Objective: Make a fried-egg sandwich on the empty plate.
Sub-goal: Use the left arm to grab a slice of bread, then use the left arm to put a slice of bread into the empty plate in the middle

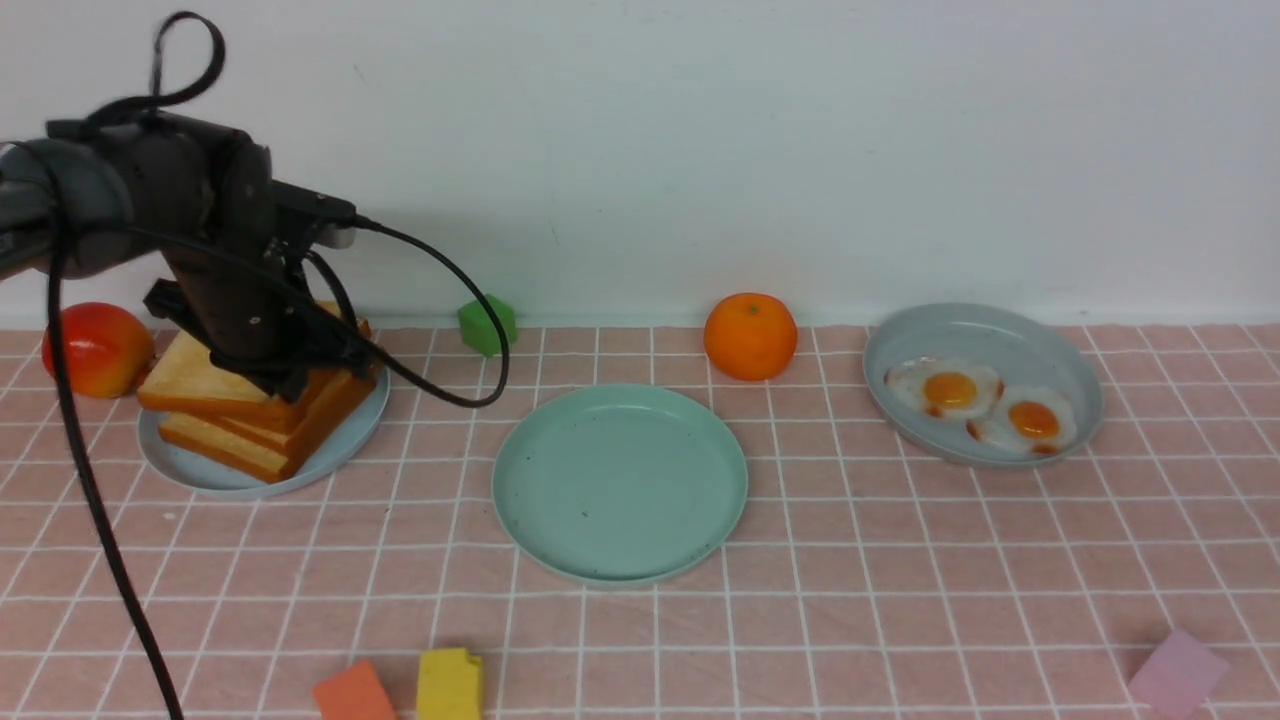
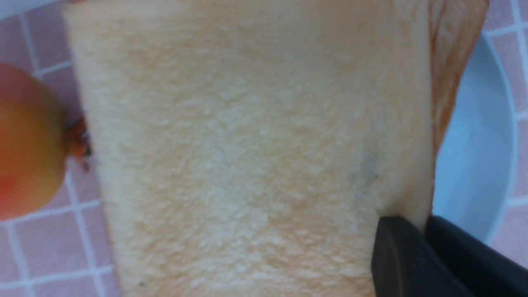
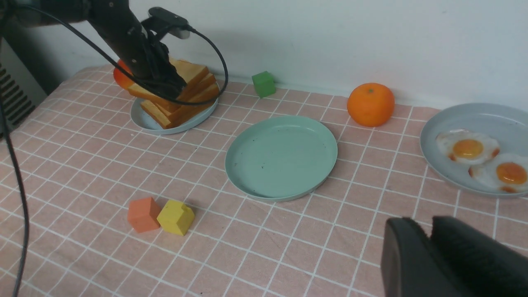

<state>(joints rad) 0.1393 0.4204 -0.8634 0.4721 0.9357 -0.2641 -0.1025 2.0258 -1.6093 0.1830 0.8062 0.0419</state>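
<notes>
**Barely started: first toast in the pinch**

Your left tool (image 2: pixel 427 225) is clamped on the top toast slice (image 2: pixel 247 144) of the pile. Your right tool (image 3: pixel 429 231) shows a narrow gap, empty. The mint plate (image 1: pixel 620 480) sits bare, well right of the left tool. The egg (image 1: pixel 945 388) and second slice are yet to go.

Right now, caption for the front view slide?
Left pincer grips the top toast slice; mint-green plate empty at centre; fried eggs lie on the grey plate.
</notes>
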